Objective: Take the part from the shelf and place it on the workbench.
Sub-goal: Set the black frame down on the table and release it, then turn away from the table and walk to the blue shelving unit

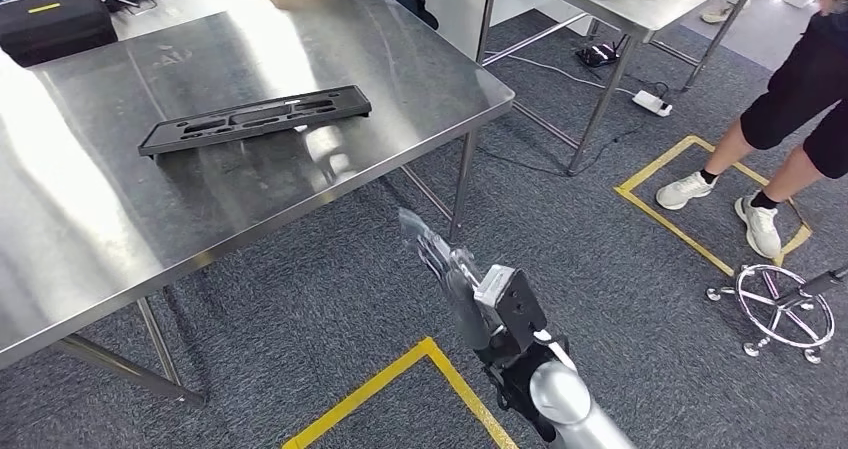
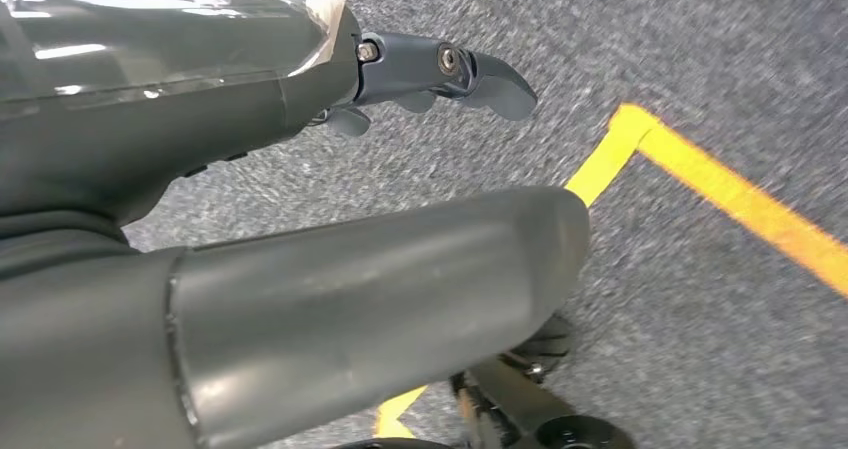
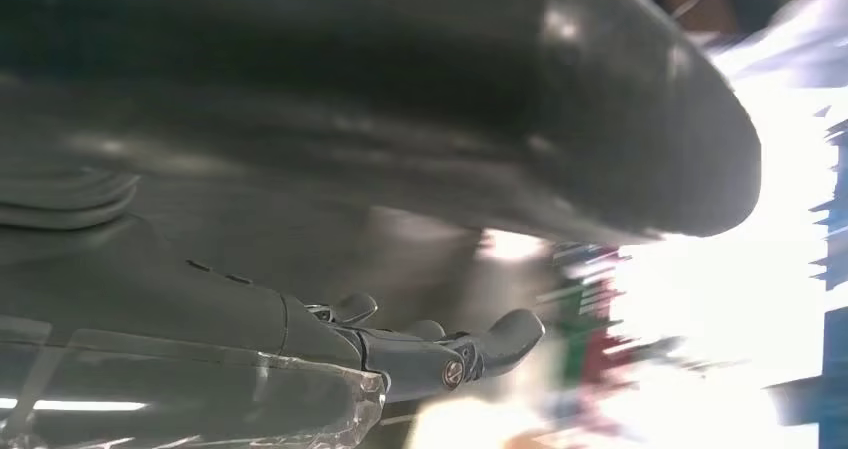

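right hand (image 1: 450, 269) raised in the head view just off the workbench edge, fingers extended and apart, holding nothing; blur softens the outline. right wrist view agrees: thick grey thumb above, dark fingers (image 3: 480, 344) stretched out, nothing between them. left hand (image 2: 300, 219) hangs over grey carpet (image 2: 720, 69) and yellow floor tape (image 2: 740, 204), thumb and fingers (image 2: 470, 74) well apart, also empty.

part (image 1: 255, 119): long, flat, black tray-like moulding with slotted recesses, lying flat on the workbench (image 1: 90, 219), well clear of both hands. judged light and rigid plastic, matte finish, not fragile; likely to slide on the polished steel if nudged. best hold would be across the narrow width near the middle, or along a long edge rim.

workbench top is brushed stainless steel, reflective, on tubular legs. a person (image 1: 790, 119) stands to the right inside a taped square; a chrome stool base (image 1: 785, 309) sits nearby.
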Available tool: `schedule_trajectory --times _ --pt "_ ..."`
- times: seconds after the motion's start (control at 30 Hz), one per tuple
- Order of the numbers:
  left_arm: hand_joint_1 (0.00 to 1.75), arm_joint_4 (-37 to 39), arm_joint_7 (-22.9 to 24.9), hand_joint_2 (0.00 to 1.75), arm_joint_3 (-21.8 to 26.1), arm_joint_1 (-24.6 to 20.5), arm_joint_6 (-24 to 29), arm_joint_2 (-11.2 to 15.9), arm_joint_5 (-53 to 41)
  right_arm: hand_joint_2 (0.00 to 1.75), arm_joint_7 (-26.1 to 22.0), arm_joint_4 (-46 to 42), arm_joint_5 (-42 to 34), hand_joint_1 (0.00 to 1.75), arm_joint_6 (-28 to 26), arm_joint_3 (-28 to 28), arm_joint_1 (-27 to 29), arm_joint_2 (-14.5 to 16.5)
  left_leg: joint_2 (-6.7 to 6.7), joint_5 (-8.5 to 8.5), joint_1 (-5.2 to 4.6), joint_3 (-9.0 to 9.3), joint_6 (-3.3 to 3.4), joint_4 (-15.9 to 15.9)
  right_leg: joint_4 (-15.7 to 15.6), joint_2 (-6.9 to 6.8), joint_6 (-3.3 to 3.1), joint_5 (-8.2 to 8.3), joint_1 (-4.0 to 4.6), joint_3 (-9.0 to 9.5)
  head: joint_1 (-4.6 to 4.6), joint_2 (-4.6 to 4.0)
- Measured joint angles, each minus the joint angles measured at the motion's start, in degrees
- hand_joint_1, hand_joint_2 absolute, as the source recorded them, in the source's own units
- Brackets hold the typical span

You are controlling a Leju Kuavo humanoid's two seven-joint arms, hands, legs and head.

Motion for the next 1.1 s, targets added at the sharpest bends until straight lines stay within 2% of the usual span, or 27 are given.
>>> schedule_trajectory --times 0.03,0.07,0.1,0.17,0.2,0.23,0.27,0.3,0.33,0.4,0.43,0.47,0.5,0.53,0.57,0.6,0.63,0.7,0.77,0.83,0.87,0.9,0.97,1.0,1.03,1.07,1.1 --pt "0.0 0.07 0.26 0.0 0.0 0.1 -0.13 0.05 -0.02 0.0 0.28 3.02 0.78 0.0 -0.71 -0.71 2.18 -0.77 0.64 -0.02 -0.01 -0.04 0.03 0.0 2.0 -0.21 0.28 -0.55 -0.24 -0.86 0.02 0.0" --pt "0.0 0.11 0.47 0.0 0.0 0.2 -0.19 0.09 -0.04 0.0 0.35 6.02 1.61 0.0 -1.67 -1.52 4.33 -1.56 1.23 -0.03 -0.01 -0.06 0.03 0.01 1.7 -0.42 0.71 -0.29 -0.46 -0.55 0.05 0.0" --pt "0.0 0.13 0.58 0.0 0.0 0.3 -0.2 0.1 -0.06 0.0 0.35 8.89 2.52 0.0 -2.93 -2.45 6.25 -2.3 1.84 -0.06 0.0 -0.07 0.01 0.01 -0.86 -0.82 1.19 0.62 -0.62 0.94 0.07 0.01" --pt "0.0 0.13 0.77 0.0 0.0 0.46 -0.13 0.12 -0.14 0.0 0.99 14.15 4.4 0.0 -6.18 -4.39 8.97 -3.46 3.1 -0.21 -0.17 0.08 -0.23 0.03 -9.09 -3.2 1.7 2.95 -0.51 5.6 0.04 0.01" --pt "0.0 0.13 0.81 0.0 0.0 0.54 0.16 0.14 -0.19 0.0 1.63 17.12 4.96 0.0 -7.91 -5.26 10.03 -3.87 3.73 -0.36 -0.33 0.25 -0.48 0.02 -12.08 -4.27 1.51 3.74 -0.26 7.26 0.0 0.0" --pt "0.0 0.12 0.87 0.0 -0.01 0.58 0.63 0.14 -0.24 0.0 2.27 20.4 5.05 0.0 -9.42 -6.03 11.05 -4.22 4.32 -0.53 -0.49 0.49 -0.78 0.0 -13.68 -4.95 1.15 4.13 0.0 8.09 -0.05 0.0" --pt "0.0 0.11 0.97 0.0 -0.01 0.6 1.26 0.11 -0.28 0.0 2.55 24.25 4.51 0.0 -10.61 -6.75 12.1 -4.48 4.92 -0.69 -0.6 0.81 -1.11 -0.12 -14.0 -4.87 0.7 4.21 0.26 8.14 -0.09 0.0" --pt "0.0 0.1 1.06 0.0 -0.01 0.58 1.93 0.03 -0.32 0.0 2.29 28.41 3.47 0.0 -11.29 -7.41 13.12 -4.63 5.49 -0.82 -0.59 1.16 -1.43 -0.29 -14.09 -4.17 0.28 4.3 0.35 8.19 -0.08 0.0" --pt "0.0 0.08 1.14 0.0 -0.02 0.52 2.42 -0.05 -0.4 0.0 1.64 32.59 2.26 0.0 -11.58 -8.01 14.11 -4.7 5.43 -1.06 -0.48 1.4 -1.78 -0.25 -14.24 -3.55 -0.08 4.4 -0.04 8.38 -0.1 0.01" --pt "0.0 0.05 1.22 0.0 -0.03 0.47 2.92 -0.16 -0.6 0.0 -0.33 40.57 0.33 0.0 -11.76 -8.96 15.36 -4.52 3.17 -3.06 -0.29 0.84 -2.23 1.91 -14.57 -2.35 -0.93 4.73 -0.75 8.85 -0.24 0.0" --pt "0.0 0.04 1.24 0.0 -0.03 0.49 2.98 -0.19 -0.68 0.0 -1.22 44.02 -0.17 0.0 -11.79 -9.27 15.66 -4.23 1.44 -5.02 -0.21 -0.41 -2.32 4.92 -14.65 -1.67 -1.34 4.88 -1.02 8.95 -0.37 0.0" --pt "0.0 0.04 1.26 0.0 -0.04 0.56 3.0 -0.2 -0.73 0.0 -1.87 46.99 -0.47 0.0 -11.81 -9.47 15.72 -3.89 0.12 -7.21 -0.23 -2.1 -2.29 8.75 -14.63 -0.93 -1.64 4.94 -0.85 8.88 -0.44 0.0" --pt "0.0 0.04 1.28 0.0 -0.04 0.61 2.99 -0.23 -0.76 0.0 -2.2 49.56 -0.63 0.0 -11.79 -9.59 15.72 -3.52 -0.54 -8.98 -0.24 -3.86 -2.28 12.57 -14.62 -0.14 -1.84 4.96 -0.72 8.82 -0.49 -0.01" --pt "0.0 0.04 1.31 0.0 -0.05 0.65 2.99 -0.25 -0.79 0.0 -2.32 51.84 -0.79 0.0 -11.76 -9.65 15.73 -3.17 -0.83 -9.81 -0.26 -5.16 -2.26 15.23 -14.59 0.73 -1.89 4.98 -0.59 8.79 -0.5 -0.01" --pt "0.0 0.04 1.32 0.0 -0.05 0.65 2.99 -0.25 -0.81 0.0 -2.34 53.75 -0.91 0.0 -11.74 -9.65 15.73 -2.9 -0.94 -9.41 -0.26 -5.5 -2.22 15.8 -14.53 1.55 -1.89 4.98 -0.51 8.79 -0.51 -0.01" --pt "0.0 0.04 1.33 0.0 -0.05 0.65 2.99 -0.25 -0.81 0.0 -2.34 55.44 -1.0 0.0 -11.72 -9.65 15.68 -2.67 -1.06 -7.93 -0.24 -4.72 -2.15 14.15 -14.42 2.4 -1.88 4.98 -0.49 8.81 -0.52 -0.01" --pt "0.0 0.04 1.34 0.0 -0.05 0.64 3.0 -0.23 -0.81 0.0 -2.2 56.88 -1.12 0.0 -11.86 -9.67 15.6 -2.45 -1.52 -5.84 -0.18 -3.0 -2.06 10.68 -14.22 3.25 -1.85 4.98 -0.5 8.81 -0.53 0.0" --pt "0.0 0.04 1.43 0.0 -0.05 0.6 3.19 -0.22 -0.83 0.0 -1.3 59.55 -1.77 0.0 -12.64 -9.83 15.29 -1.97 -3.92 -2.89 0.01 0.55 -1.84 3.55 -13.6 4.76 -1.61 4.86 -0.33 8.54 -0.51 0.01" --pt "0.0 0.01 1.7 0.0 -0.07 0.5 3.52 -0.28 -0.92 0.0 -0.02 62.57 -2.97 0.0 -13.45 -10.22 15.08 -1.42 -5.09 -2.39 -0.19 1.86 -1.51 0.88 -13.28 5.85 -1.01 4.79 -0.14 7.9 -0.39 0.0" --pt "0.0 -0.09 2.1 0.0 -0.08 0.43 3.76 -0.43 -1.04 0.0 1.01 66.05 -3.81 0.0 -13.91 -10.67 15.22 -0.81 -3.7 -2.12 -0.49 2.01 -0.77 0.63 -13.33 6.73 -0.19 4.96 -0.17 7.38 -0.32 0.0" --pt "0.0 -0.14 2.26 0.0 -0.09 0.41 3.79 -0.48 -1.07 0.0 1.47 67.66 -3.97 0.0 -14.22 -10.82 15.39 -0.47 -3.08 -1.92 -0.5 2.08 -0.31 0.39 -12.89 6.13 0.07 4.76 -0.19 7.08 -0.31 0.0" --pt "0.0 -0.16 2.38 0.0 -0.09 0.43 3.73 -0.5 -1.08 0.0 2.06 69.11 -4.05 0.0 -14.56 -10.93 15.54 -0.17 -2.32 -1.68 -0.45 2.13 0.12 0.15 -11.57 4.89 0.15 4.05 -0.13 6.38 -0.15 0.0" --pt "0.0 -0.18 2.6 0.0 -0.11 0.57 3.44 -0.43 -1.09 0.0 4.27 71.23 -4.52 0.0 -14.85 -11.08 15.57 0.35 -0.71 -1.48 -0.54 2.06 0.56 -0.07 -5.6 1.48 -0.1 1.07 -0.1 3.4 0.14 0.0" --pt "0.0 -0.18 2.82 0.0 -0.15 0.65 3.25 -0.38 -1.09 0.0 6.07 72.11 -4.98 0.0 -14.6 -11.2 15.5 0.56 0.21 -1.5 -0.61 1.98 0.65 -0.06 -1.69 0.52 -0.15 -0.58 -0.19 1.47 0.27 0.0" --pt "0.0 -0.17 3.03 0.0 -0.22 0.71 3.08 -0.33 -1.09 0.0 8.15 72.91 -5.52 0.0 -14.15 -11.36 15.49 0.83 1.11 -1.53 -0.67 1.93 0.64 -0.06 1.46 0.03 0.0 -1.69 -0.39 -0.03 0.26 -0.01" --pt "0.0 -0.16 3.24 0.0 -0.32 0.72 2.95 -0.28 -1.09 0.0 10.13 73.61 -6.02 0.0 -13.6 -11.56 15.55 1.08 1.97 -1.6 -0.68 1.91 0.58 -0.05 2.84 -0.27 0.38 -2.0 -0.64 -0.6 0.27 -0.01" --pt "0.0 -0.16 3.39 0.0 -0.42 0.7 2.82 -0.25 -1.09 0.0 11.88 74.23 -6.43 0.0 -13.07 -11.79 15.66 1.31 2.75 -1.68 -0.62 1.95 0.47 -0.04 1.88 -0.57 0.95 -1.46 -0.9 0.04 0.28 -0.01"
